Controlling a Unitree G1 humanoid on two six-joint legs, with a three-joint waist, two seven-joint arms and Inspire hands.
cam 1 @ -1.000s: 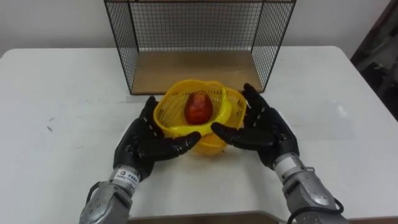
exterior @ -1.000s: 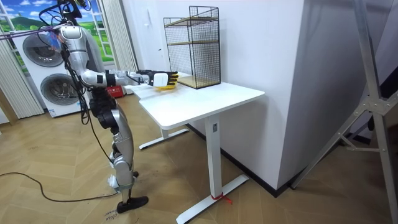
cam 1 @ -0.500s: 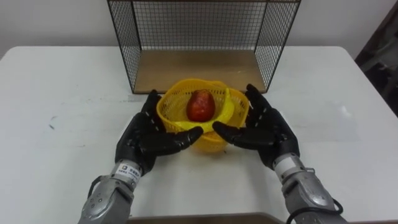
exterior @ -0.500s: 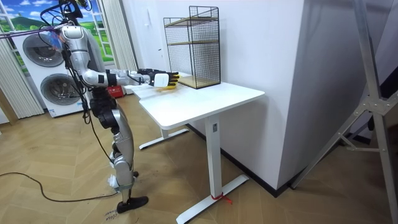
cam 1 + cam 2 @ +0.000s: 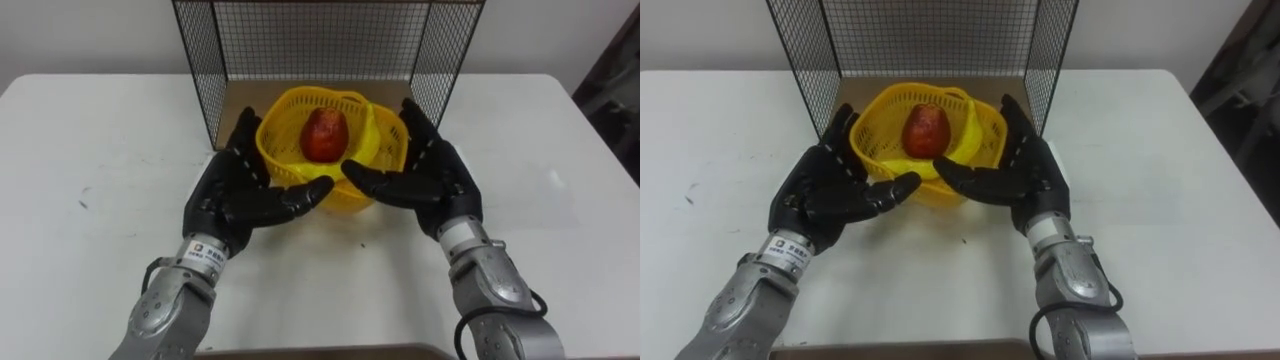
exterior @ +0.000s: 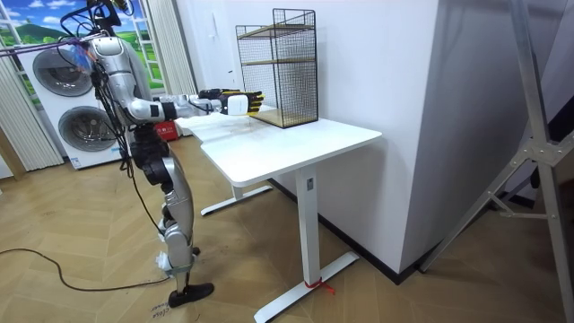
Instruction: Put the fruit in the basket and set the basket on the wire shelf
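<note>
A yellow plastic basket [image 5: 372,118] with a red fruit [image 5: 322,135] inside is held just above the white table [image 5: 100,150]. My left hand [image 5: 232,205] and right hand [image 5: 432,185] press it from either side with straight fingers, thumbs reaching across its front. The basket sits at the open front of the black wire shelf [image 5: 320,45], over the front edge of its wooden bottom board [image 5: 238,108]. In the room view I stand at the table's long side with both arms stretched toward the shelf [image 6: 278,67].
The wire side walls [image 5: 203,80] of the shelf stand close to both hands. The table runs wide on either side, and its near edge [image 5: 330,345] is by my forearms. Washing machines [image 6: 63,126] stand behind me in the room view.
Both hands have lifted the basket with the fruit and carried it forward, from the table in front of the shelf to the shelf's open front.
</note>
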